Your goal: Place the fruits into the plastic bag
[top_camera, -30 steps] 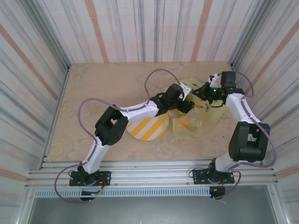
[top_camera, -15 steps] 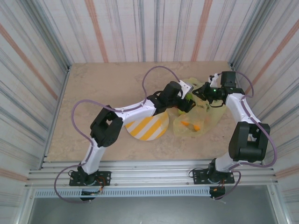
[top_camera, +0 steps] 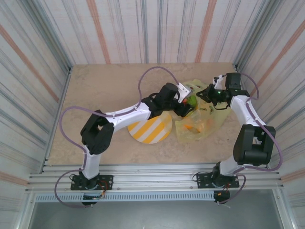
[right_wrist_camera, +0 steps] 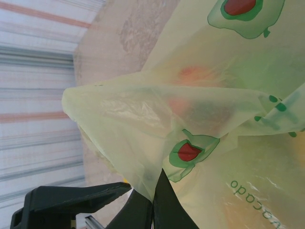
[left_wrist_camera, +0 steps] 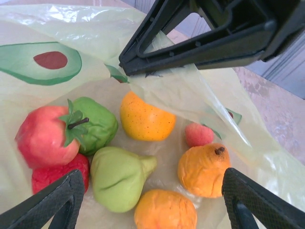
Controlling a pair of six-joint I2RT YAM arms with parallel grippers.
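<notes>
Striped metal walls are closing in a beige stone-look table (top_camera: 105, 90), and both arms are reaching over its far right part. The right gripper (right_wrist_camera: 153, 193) is pinching the bag (right_wrist_camera: 224, 143) by its rim, fingertips pressed together on the film and holding the mouth up. The left gripper (left_wrist_camera: 152, 191) is hanging in that mouth with its fingers (left_wrist_camera: 50, 205) spread wide and nothing between them. The fruits (left_wrist_camera: 143, 119) are lying in the bag just beyond those fingertips, red and green ones toward one finger, orange ones toward the other. The plate (top_camera: 150, 130) is sitting bare behind the left wrist, so I am judging that the filling is about done. The next move is calling for the left fingers to back out without snagging the thin film, and only then for the right pinch to let go. Against a second ago, the left elbow has swung out leftward, the wrist has drawn back from the right fingers, and the bag is standing bunched taller.
</notes>
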